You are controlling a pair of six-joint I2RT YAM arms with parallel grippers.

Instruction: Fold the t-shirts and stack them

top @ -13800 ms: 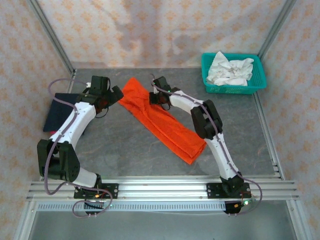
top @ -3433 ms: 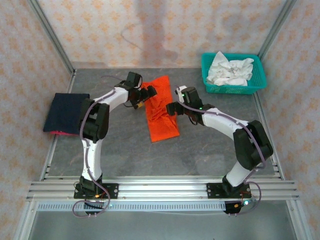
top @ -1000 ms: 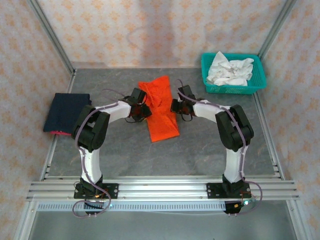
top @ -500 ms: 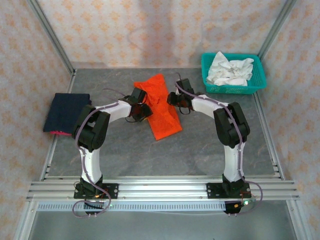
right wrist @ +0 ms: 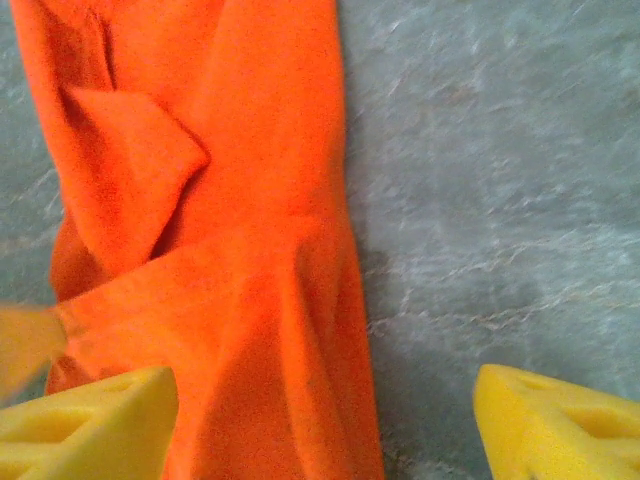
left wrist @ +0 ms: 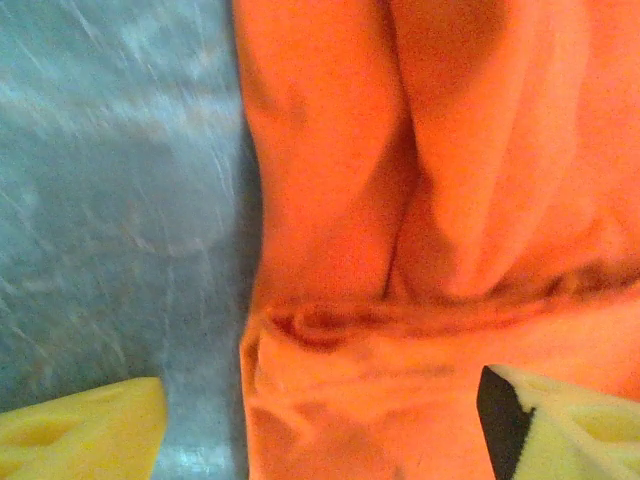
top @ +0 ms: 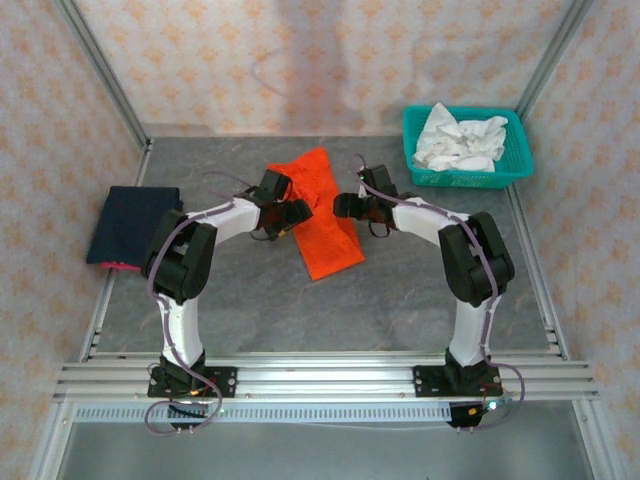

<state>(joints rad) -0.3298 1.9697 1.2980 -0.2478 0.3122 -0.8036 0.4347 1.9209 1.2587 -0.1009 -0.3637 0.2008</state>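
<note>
Top external view: orange t-shirt point(top: 322, 228) lies mid-table, now a short folded strip, about half its earlier length.
Left gripper point(top: 296, 213) and right gripper point(top: 342, 206) flank its long edges, jaws spread wide, holding nothing. That fold looks finished, but stacking on the navy t-shirt point(top: 130, 222), well apart at left, remains.

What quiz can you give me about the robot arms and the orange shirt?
1. True or false: the left gripper and the right gripper are both open over the orange t-shirt.
2. What lies in the teal basket? A: white cloth. B: a shoe. C: a ball.
3. Fill the gap: the navy t-shirt lies on the robot's ___ side of the table.
Key: 1 true; 2 A; 3 left.
</note>
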